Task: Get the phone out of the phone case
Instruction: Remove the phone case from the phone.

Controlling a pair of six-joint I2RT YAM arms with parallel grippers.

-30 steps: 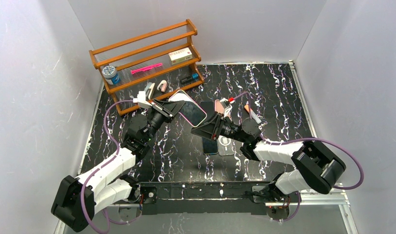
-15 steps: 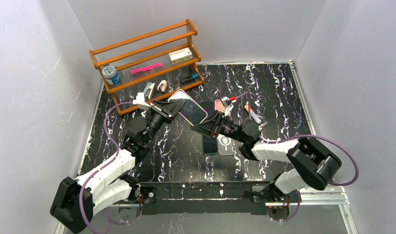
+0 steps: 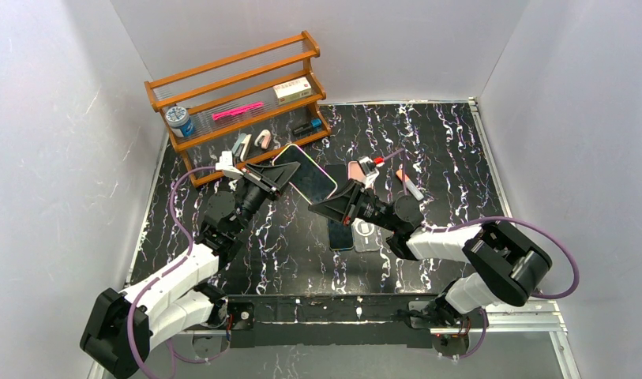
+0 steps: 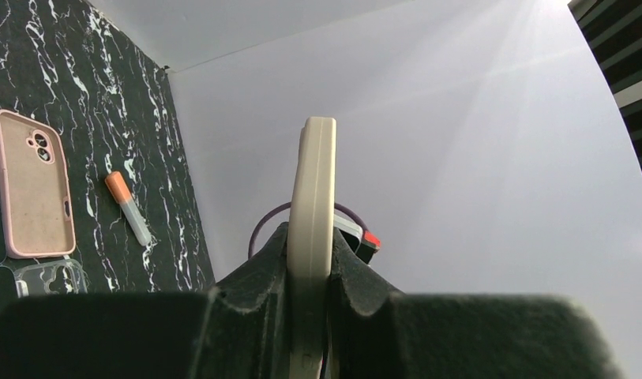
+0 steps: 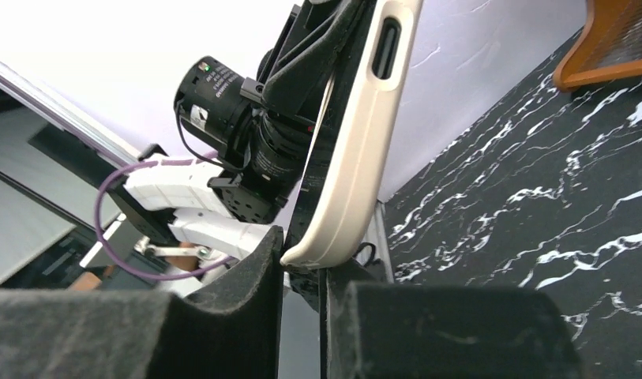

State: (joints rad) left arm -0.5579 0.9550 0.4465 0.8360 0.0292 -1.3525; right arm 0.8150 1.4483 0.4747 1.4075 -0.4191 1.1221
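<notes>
The phone, dark screen up, sits in a cream phone case and is held tilted above the table. My left gripper is shut on its left end; in the left wrist view the case's edge fills the gap in that gripper. My right gripper meets the lower right corner. In the right wrist view the case ends at the tips of that gripper, whose jaws are pinched on the rounded corner. The screen face shows as a dark strip.
A wooden rack with small items stands at the back left. On the table lie a pink case, an orange-capped marker, a dark phone and a clear case under the right arm.
My right gripper's jaws have closed in on the case's lower corner. The left arm and the phone have shifted slightly, still gripped.
</notes>
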